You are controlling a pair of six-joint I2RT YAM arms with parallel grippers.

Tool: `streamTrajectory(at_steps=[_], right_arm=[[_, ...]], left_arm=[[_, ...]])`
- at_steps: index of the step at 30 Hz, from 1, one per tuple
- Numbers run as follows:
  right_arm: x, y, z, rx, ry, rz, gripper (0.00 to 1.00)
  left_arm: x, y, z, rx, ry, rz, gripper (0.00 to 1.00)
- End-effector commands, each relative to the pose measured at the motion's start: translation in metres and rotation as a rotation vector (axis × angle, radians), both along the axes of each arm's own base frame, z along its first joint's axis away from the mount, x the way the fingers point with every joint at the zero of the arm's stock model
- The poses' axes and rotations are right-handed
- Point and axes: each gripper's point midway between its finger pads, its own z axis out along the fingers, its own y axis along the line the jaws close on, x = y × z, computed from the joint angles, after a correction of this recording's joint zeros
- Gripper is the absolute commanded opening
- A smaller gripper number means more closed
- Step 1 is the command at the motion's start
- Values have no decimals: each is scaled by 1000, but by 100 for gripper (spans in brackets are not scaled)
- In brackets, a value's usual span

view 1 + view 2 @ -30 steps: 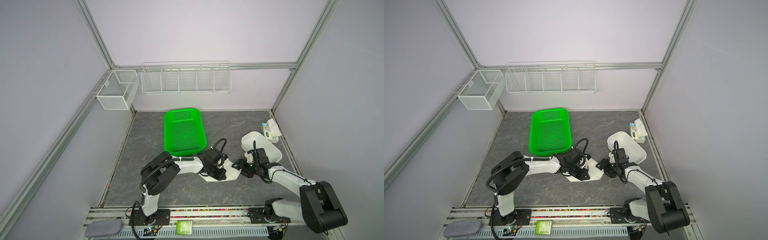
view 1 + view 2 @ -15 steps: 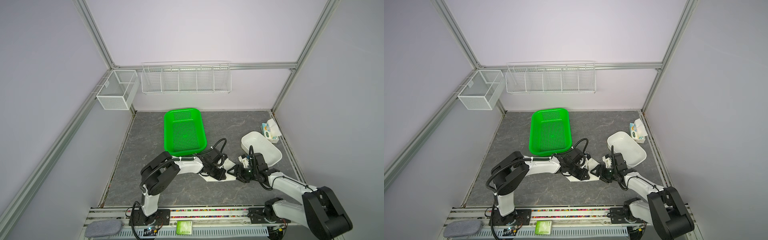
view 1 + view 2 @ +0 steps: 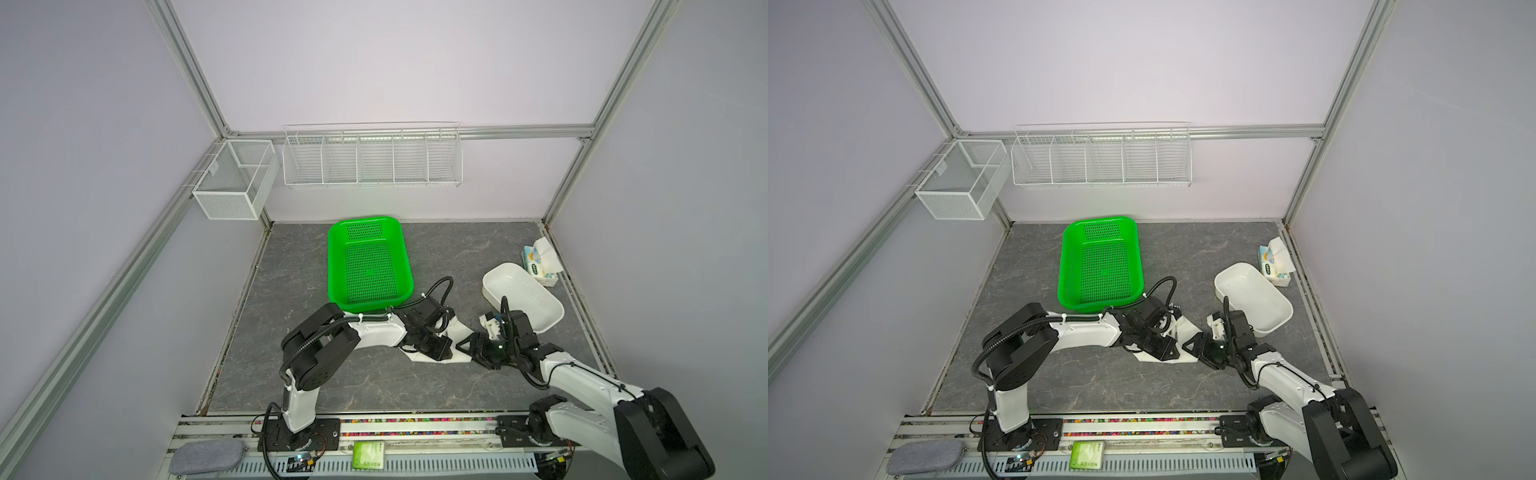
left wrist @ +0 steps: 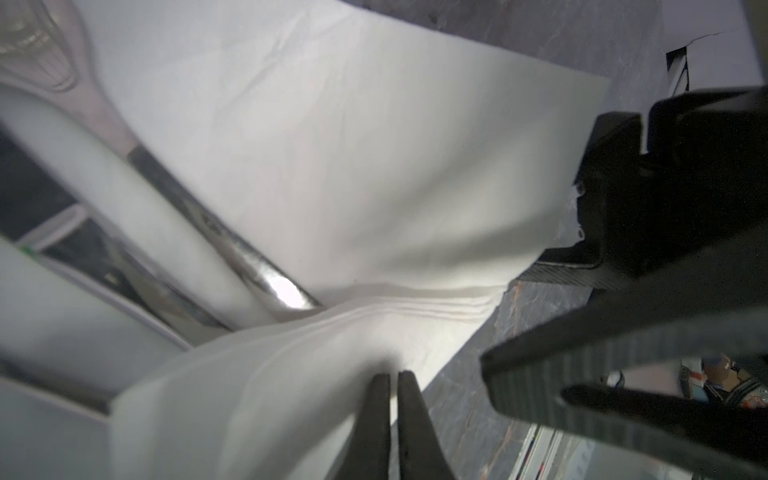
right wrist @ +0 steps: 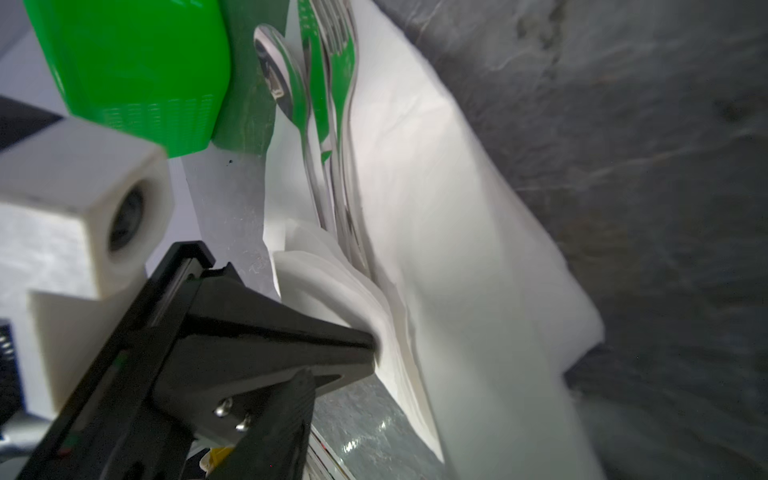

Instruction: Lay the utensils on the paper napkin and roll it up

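White paper napkin (image 4: 353,166) clamped between left fingers (image 4: 376,419), draped over utensils (image 5: 328,124); right fingers (image 4: 582,374) apart beside it.

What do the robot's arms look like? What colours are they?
The left arm and right arm have smooth white shells and chunky black joints. Black cables loop beside them. The left gripper and right gripper are black, with pointed, ridged fingers.
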Motion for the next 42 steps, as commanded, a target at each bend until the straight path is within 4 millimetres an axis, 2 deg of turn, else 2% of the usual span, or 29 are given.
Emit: streamTrajectory(at_steps=[1,7,11,18,22,33,38,42], right_arm=[[20,0,3,-15,-7,-35,58],[44,-7,1,-50,-20,-86,57],[54,-11,4,-57,-38,-93,58],[65,-2,10,-25,-56,-16,58],[54,1,5,-4,-20,-1,53],[10,-5,3,-15,2,80,52],[2,-1,-1,-6,10,109,51],[1,0,-8,-19,18,118,45]], left_arm=[[-3,1,-2,3,-9,-11,9],[-1,2,-1,7,-13,-6,9],[-2,3,-1,8,-11,-8,9],[-2,2,-3,9,-6,-9,9],[-1,3,0,10,-13,-6,9],[0,2,0,4,-9,-7,9],[-1,2,-1,4,-5,-9,9],[-1,3,0,2,-7,-6,9]])
